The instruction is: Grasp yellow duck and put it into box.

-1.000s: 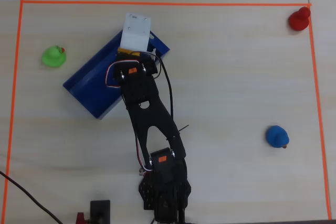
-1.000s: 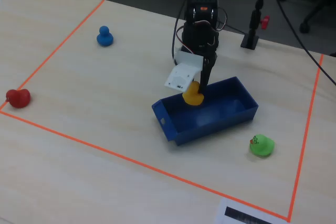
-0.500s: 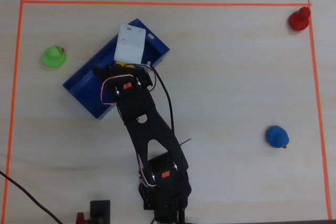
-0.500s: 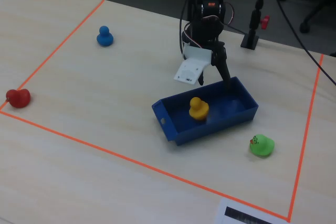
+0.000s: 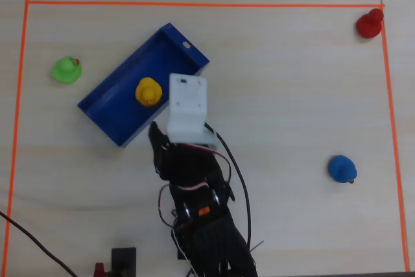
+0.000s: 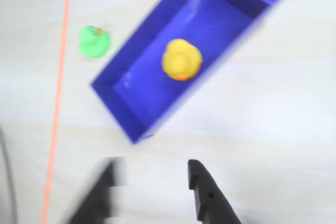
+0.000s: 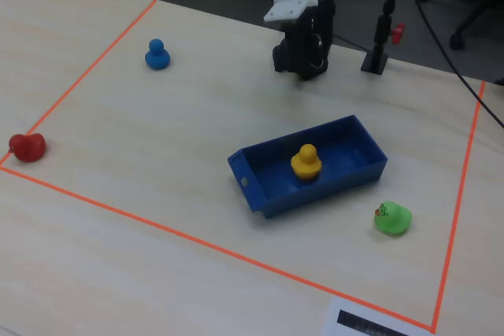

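The yellow duck (image 5: 148, 91) stands upright inside the blue box (image 5: 113, 109), near its middle; it also shows in the wrist view (image 6: 181, 60) and the fixed view (image 7: 305, 162). The box (image 6: 142, 98) (image 7: 272, 194) lies slantwise on the table. My gripper (image 6: 152, 167) is open and empty and hangs over bare table, apart from the box's near long wall. One of its fingers (image 6: 102, 192) is blurred. In the overhead view the gripper (image 5: 159, 135) sits just below the box's lower right corner. In the fixed view the arm (image 7: 303, 37) is folded behind the box.
A green duck (image 5: 65, 70) (image 6: 93, 42) (image 7: 392, 219) sits outside the box near the orange tape border (image 5: 19, 95). A blue duck (image 5: 342, 168) (image 7: 157, 54) and a red duck (image 5: 369, 24) (image 7: 27, 147) stand far off. A black stand (image 7: 379, 45) is at the table's back edge.
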### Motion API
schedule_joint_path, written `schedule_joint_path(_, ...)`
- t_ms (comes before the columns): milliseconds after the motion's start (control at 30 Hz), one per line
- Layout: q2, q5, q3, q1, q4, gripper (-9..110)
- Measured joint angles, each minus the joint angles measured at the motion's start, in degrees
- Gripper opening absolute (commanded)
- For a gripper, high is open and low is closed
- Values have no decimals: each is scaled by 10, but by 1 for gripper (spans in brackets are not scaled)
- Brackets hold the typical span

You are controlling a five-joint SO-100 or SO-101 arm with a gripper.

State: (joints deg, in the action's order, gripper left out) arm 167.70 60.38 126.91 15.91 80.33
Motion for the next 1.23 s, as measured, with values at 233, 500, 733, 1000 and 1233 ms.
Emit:
schedule_joint_path(233,215,42,286,-63,20,0)
schedule_joint_path(500,221,78,475,-111,-43,0)
schedule_joint_path(733,221,85,510,-120,-62,0)
schedule_joint_path(1000,221,85,510,-116,-62,0)
schedule_joint_path(1233,221,85,510,-116,-62,0)
